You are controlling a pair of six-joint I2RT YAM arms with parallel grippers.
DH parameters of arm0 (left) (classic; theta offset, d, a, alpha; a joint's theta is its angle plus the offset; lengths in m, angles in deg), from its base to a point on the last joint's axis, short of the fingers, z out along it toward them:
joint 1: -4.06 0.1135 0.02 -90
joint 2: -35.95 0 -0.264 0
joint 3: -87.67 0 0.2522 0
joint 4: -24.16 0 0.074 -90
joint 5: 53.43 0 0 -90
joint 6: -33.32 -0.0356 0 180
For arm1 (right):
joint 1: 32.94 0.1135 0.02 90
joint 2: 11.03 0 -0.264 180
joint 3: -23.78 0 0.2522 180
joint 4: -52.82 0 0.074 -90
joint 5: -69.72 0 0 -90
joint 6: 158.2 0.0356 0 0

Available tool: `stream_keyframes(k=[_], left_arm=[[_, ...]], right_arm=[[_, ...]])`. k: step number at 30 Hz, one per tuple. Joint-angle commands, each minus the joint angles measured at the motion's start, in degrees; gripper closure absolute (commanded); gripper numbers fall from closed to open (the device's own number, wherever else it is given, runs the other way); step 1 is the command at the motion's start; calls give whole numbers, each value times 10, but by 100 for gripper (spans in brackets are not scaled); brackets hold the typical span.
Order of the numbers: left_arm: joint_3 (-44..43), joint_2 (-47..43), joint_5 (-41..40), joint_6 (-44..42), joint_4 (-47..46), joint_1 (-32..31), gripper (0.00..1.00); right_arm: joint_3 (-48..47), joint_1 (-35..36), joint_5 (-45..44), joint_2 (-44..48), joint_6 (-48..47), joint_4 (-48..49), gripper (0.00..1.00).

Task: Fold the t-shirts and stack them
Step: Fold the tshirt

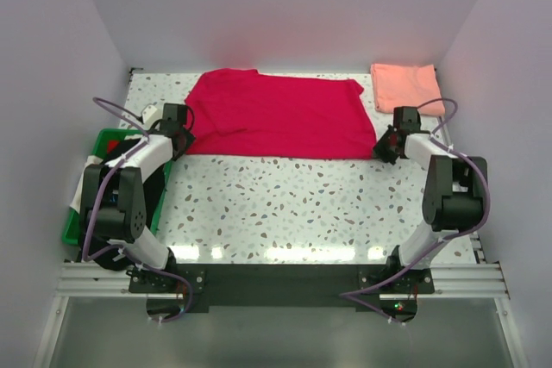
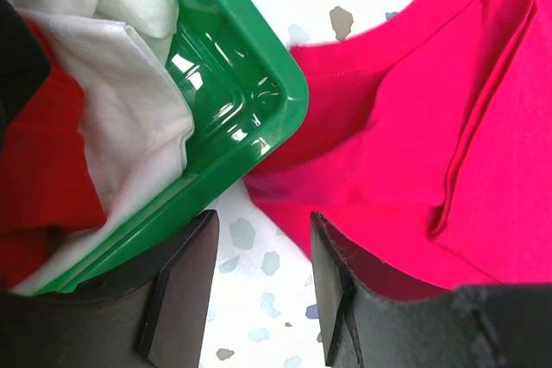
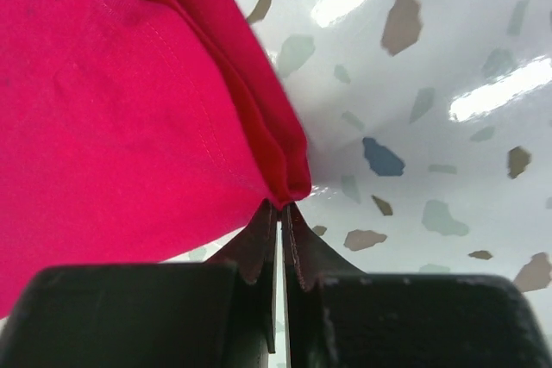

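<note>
The near half of the desk [image 1: 285,213] carries nothing of the task. At its left edge sits a green crate [image 1: 86,204] with white cloth [image 2: 129,101] and other cloth bundled in it. Just past the crate's corner the left end effector [image 2: 259,295] stands spread over bare desk, its right finger at the left hem of the red t-shirt [image 1: 276,116] and nothing between the fingers. Across the desk, the right end effector [image 3: 281,213] is pressed together on the shirt's near right corner, where the doubled hem runs into the fingertips. It looks to be pinching that cloth. The red t-shirt lies flat in the far half of the desk, its long axis left to right and its near edge straight. A flap is doubled over at its left end. I cannot tell which way the collar points. In the far right corner the pink t-shirt [image 1: 404,86] lies as a small square, already folded by the look of it. I judge the task about half done: the red one needs more folds, then stacking with the pink.
</note>
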Motion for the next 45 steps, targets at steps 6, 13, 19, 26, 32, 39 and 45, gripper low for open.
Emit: stream_keyframes(k=[6, 13, 19, 26, 32, 39, 45], left_arm=[[16, -25, -1, 12, -6, -6, 48], [54, -44, 19, 14, -29, -21, 48], [75, -96, 19, 10, -32, -21, 47], [68, -110, 82, -26, -85, -28, 61], [23, -37, 95, -21, -89, -54, 67], [-14, 36, 21, 15, -62, -54, 65], [-16, 74, -15, 43, -14, -51, 64]], right_arm=[[-33, -53, -8, 13, -22, -23, 100], [-38, -55, 6, -2, -20, -17, 100], [-36, -56, 8, -3, -20, -14, 100], [-36, -57, 10, -3, -19, -14, 100], [-35, -59, 16, -5, -18, -10, 100], [-31, -60, 21, -3, -18, -9, 100], [-18, -61, 23, 7, -18, -7, 100]])
